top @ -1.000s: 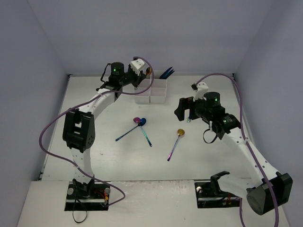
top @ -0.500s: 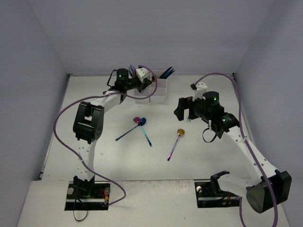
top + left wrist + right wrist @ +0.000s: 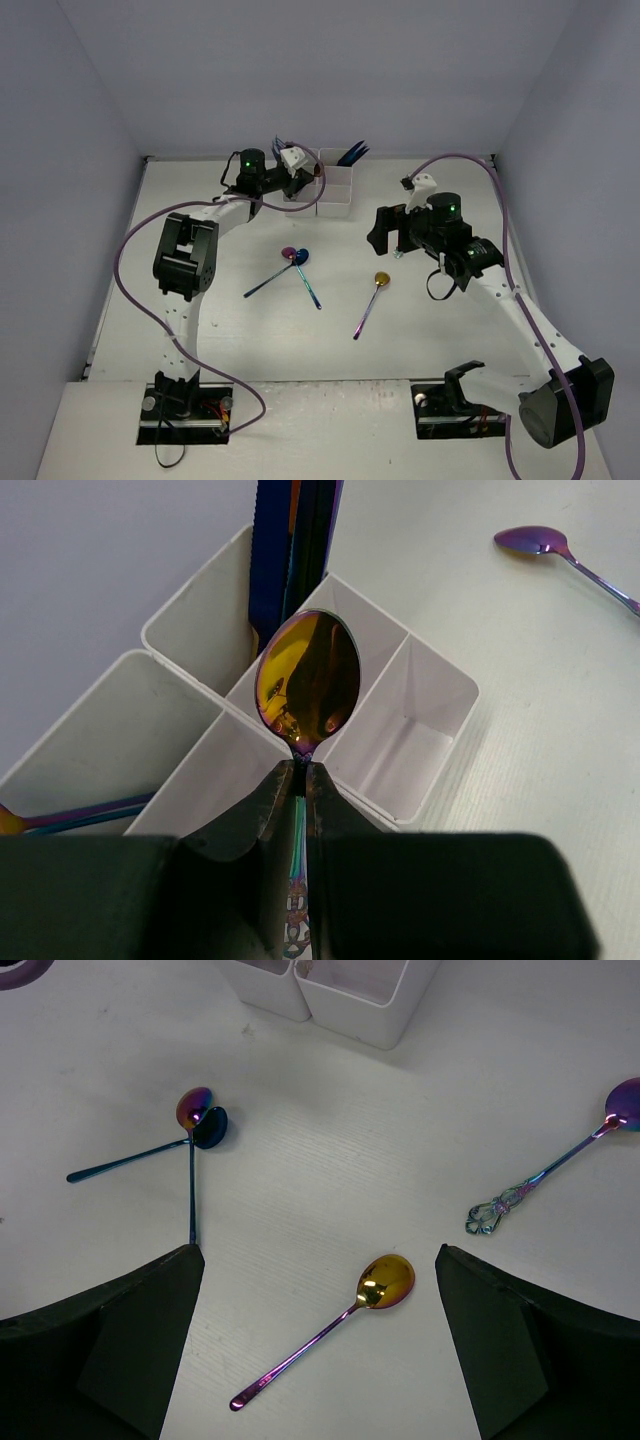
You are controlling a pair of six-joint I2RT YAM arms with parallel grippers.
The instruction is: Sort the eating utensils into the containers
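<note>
- Spoon status: gold-bowled spoon (image 3: 308, 680) is clamped at its neck by the left gripper (image 3: 300, 770). Fingers are pressed together on it and the rainbow handle runs back between them.
- Its bowl hangs over the containers (image 3: 196, 620), above where the middle dividers meet. Which compartment is under it, cannot tell.
- Vs one second ago: the left arm (image 3: 180, 265) has swung its elbow up and inward. The wrist has come down toward the white block, and the held spoon sits lower in the top view, at the block's middle divider.
- Vs half a second ago: almost the same pose, wrist nudged slightly left.
- Blue knives (image 3: 290, 550) stand in a far compartment, tips sticking out, same as before.
- Teal-purple utensil (image 3: 90, 812) shows at the lower left by a near compartment. Inside or outside it, cannot tell.
- Right gripper (image 3: 318, 1255) has its fingers spread wide with nothing between them, hovering above the table (image 3: 450, 330). The right arm (image 3: 500, 290) has barely shifted.
- Loose on the table:
  - gold spoon (image 3: 385, 1282) with a purple handle
  - crossed spoons (image 3: 200, 1120), bowls touching
  - ornate purple spoon (image 3: 540, 1175) off to the right in the wrist view
- In the top view, the gold spoon and the crossed pair lie where they did a second ago.
</note>
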